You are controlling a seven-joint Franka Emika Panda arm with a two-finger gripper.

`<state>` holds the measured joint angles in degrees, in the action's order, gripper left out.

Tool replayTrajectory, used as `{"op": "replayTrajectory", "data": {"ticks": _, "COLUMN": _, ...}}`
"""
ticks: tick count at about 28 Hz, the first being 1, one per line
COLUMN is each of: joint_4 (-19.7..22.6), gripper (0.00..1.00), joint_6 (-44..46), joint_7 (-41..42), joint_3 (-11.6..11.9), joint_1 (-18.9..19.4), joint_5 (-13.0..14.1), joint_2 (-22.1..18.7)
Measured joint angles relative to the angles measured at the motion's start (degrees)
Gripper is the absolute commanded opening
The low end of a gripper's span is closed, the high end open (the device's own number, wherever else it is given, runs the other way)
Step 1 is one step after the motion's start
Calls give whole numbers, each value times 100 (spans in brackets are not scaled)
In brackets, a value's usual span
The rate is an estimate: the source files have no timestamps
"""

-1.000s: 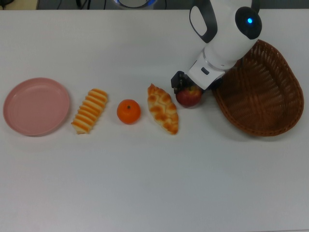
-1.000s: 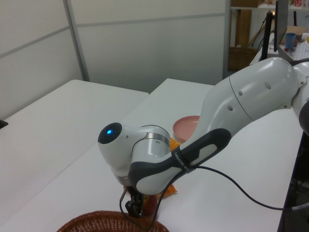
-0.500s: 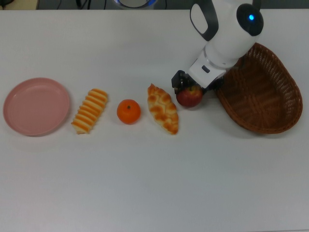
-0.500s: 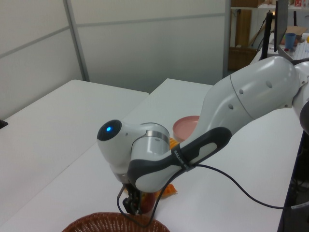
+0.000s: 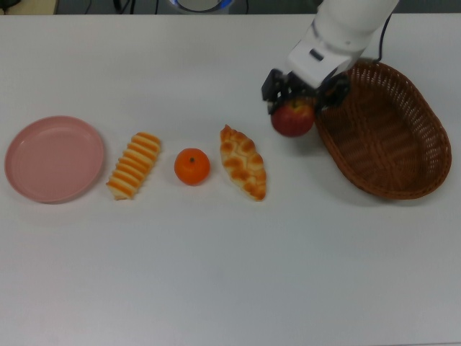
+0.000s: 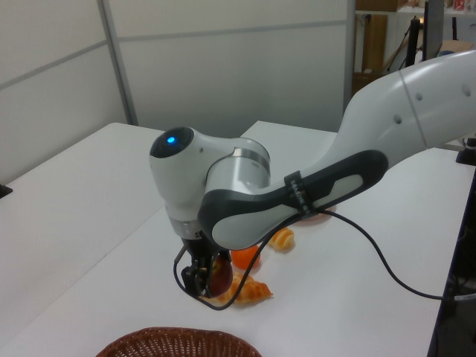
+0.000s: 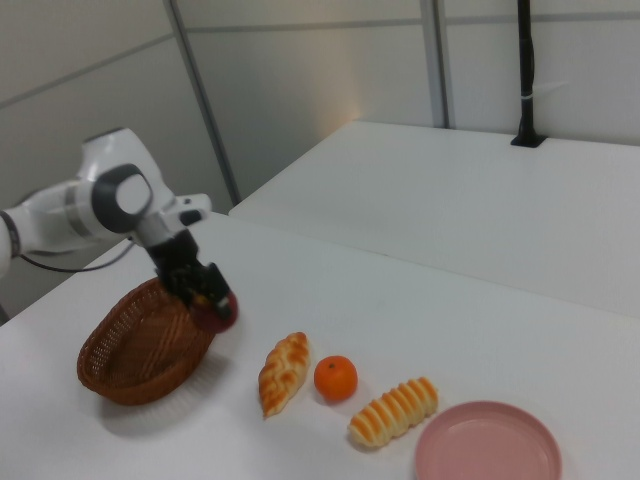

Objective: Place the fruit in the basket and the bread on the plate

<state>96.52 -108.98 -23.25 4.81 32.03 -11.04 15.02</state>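
Observation:
My gripper is shut on the dark-red apple and holds it above the table, just off the left rim of the brown wicker basket in the top view. The right view shows the apple hanging beside the basket's rim. On the table the braided loaf, the orange mandarin, the striped roll and the pink plate lie in a row toward the top view's left. The plate and the basket hold nothing.
The white arm reaches over the table's back part, with a black cable looping off it. In the left view the mandarin and the loaf lie right behind the gripper.
The gripper has lifted the apple off the table and carried it up and slightly toward the basket. The arm has swung toward the top view's top edge.

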Motion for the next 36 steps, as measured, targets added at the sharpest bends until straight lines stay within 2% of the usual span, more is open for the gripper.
{"op": "replayTrajectory", "data": {"ticks": 4, "joint_4": -155, "gripper": 0, "joint_6": 291, "joint_7": -61, "joint_3": -342, "joint_1": 27, "joint_5": 101, "joint_2": -24}}
{"op": "replayTrajectory", "data": {"ticks": 9, "joint_4": -154, "gripper": 0, "joint_6": 379, "joint_7": -348, "joint_3": -816, "joint_1": 56, "joint_5": 130, "joint_2": 41}}
{"op": "replayTrajectory", "data": {"ticks": 10, "joint_4": -153, "gripper": 4, "joint_6": 380, "joint_7": -409, "joint_3": -879, "joint_1": 62, "joint_5": 130, "joint_2": 74}}
{"op": "replayTrajectory", "data": {"ticks": 11, "joint_4": -153, "gripper": 85, "joint_6": 380, "joint_7": -459, "joint_3": -930, "joint_1": 73, "joint_5": 130, "joint_2": 113}}
{"op": "replayTrajectory", "data": {"ticks": 12, "joint_4": -152, "gripper": 100, "joint_6": 380, "joint_7": -526, "joint_3": -979, "joint_1": 96, "joint_5": 130, "joint_2": 173}}
{"op": "replayTrajectory", "data": {"ticks": 17, "joint_4": -161, "gripper": 100, "joint_6": 380, "joint_7": -611, "joint_3": -990, "joint_1": 98, "joint_5": 129, "joint_2": 279}}
{"op": "replayTrajectory", "data": {"ticks": 26, "joint_4": -261, "gripper": 100, "joint_6": 426, "joint_7": -623, "joint_3": -882, "joint_1": -43, "joint_5": 122, "joint_2": 157}}
{"op": "replayTrajectory", "data": {"ticks": 30, "joint_4": -292, "gripper": 100, "joint_6": 497, "joint_7": -630, "joint_3": -631, "joint_1": -176, "joint_5": 119, "joint_2": 24}}
{"op": "replayTrajectory", "data": {"ticks": 32, "joint_4": -289, "gripper": 100, "joint_6": 529, "joint_7": -586, "joint_3": -383, "joint_1": -373, "joint_5": 118, "joint_2": -32}}
{"op": "replayTrajectory", "data": {"ticks": 36, "joint_4": -186, "gripper": 100, "joint_6": 548, "joint_7": 86, "joint_3": -143, "joint_1": -974, "joint_5": 114, "joint_2": -6}}
